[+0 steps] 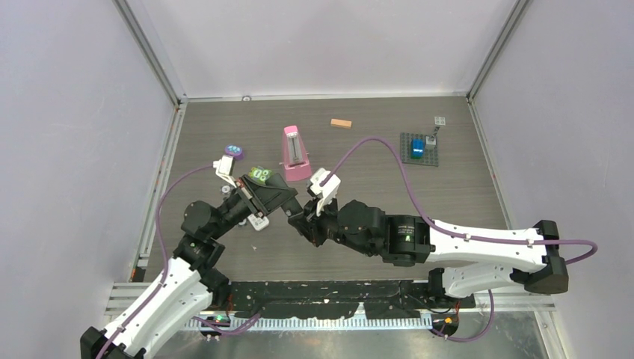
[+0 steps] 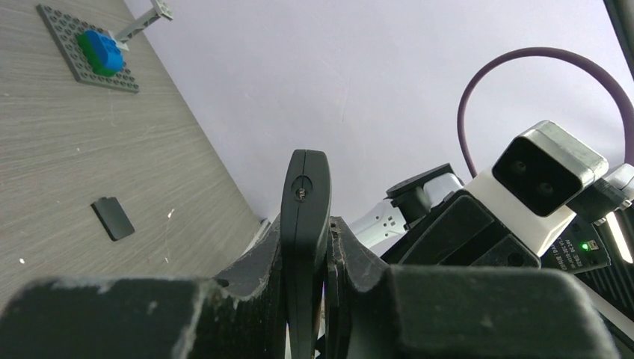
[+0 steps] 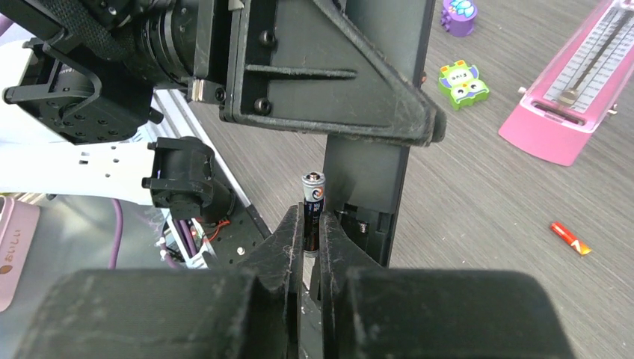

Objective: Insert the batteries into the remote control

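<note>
A battery point(image 3: 313, 196), dark with a coloured band, stands upright and pinched low on its barrel in the clenched right gripper point(image 3: 311, 218), its capped end up and just beside the open bay point(image 3: 365, 224) of the remote point(image 3: 368, 168). The remote is held on edge above the table point(image 1: 463, 187), left of centre and towards the near edge. The left gripper point(image 2: 308, 243) is clamped on the remote's broad faces.

The cell looks light, rigid and smooth-skinned, so it could roll or swivel between the pads. A hold across the middle of the barrel, leaving both ends free, seems the surest. As gripped now, the free upper end would have to enter the bay first. The remote is a stiff slab that could pivot in its narrow clamp if the cell is pushed hard against the spring contacts.

A spare battery point(image 3: 570, 238), red and orange, lies flat on the table towards the right. A small dark plate, probably the cover point(image 2: 113, 218), rests on the boards well apart from the arms. Further back stand a pink metronome point(image 3: 572, 90) and an owl toy point(image 3: 463, 84), with no cell yet visibly seated in the bay
</note>
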Robot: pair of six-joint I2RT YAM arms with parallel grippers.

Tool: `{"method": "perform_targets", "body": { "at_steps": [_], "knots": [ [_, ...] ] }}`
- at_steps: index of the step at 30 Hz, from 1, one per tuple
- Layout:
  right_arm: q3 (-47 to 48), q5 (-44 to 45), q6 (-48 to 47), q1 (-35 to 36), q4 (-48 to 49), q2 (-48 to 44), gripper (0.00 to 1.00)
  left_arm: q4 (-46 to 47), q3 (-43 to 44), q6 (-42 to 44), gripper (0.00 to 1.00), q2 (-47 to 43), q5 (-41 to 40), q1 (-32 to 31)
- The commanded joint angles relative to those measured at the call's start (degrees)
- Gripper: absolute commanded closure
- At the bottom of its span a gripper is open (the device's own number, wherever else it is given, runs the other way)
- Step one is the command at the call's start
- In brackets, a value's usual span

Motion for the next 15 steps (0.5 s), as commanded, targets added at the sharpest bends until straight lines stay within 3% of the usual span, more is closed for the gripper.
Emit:
{"method": "perform_targets", "body": {
  "at_steps": [1, 15],
  "knots": [
    [2.8, 5.3, -3.0, 0.1, 0.9, -0.8, 0.94, 5.6, 0.6, -1.6, 1.00, 0.2, 2.5, -0.1],
    [0.8, 6.9, -6.3, 0.1, -1.5, -3.9, 0.93, 7.0, 0.9, -4.2, 1.00, 1.3, 1.9, 0.0]
  ]
}}
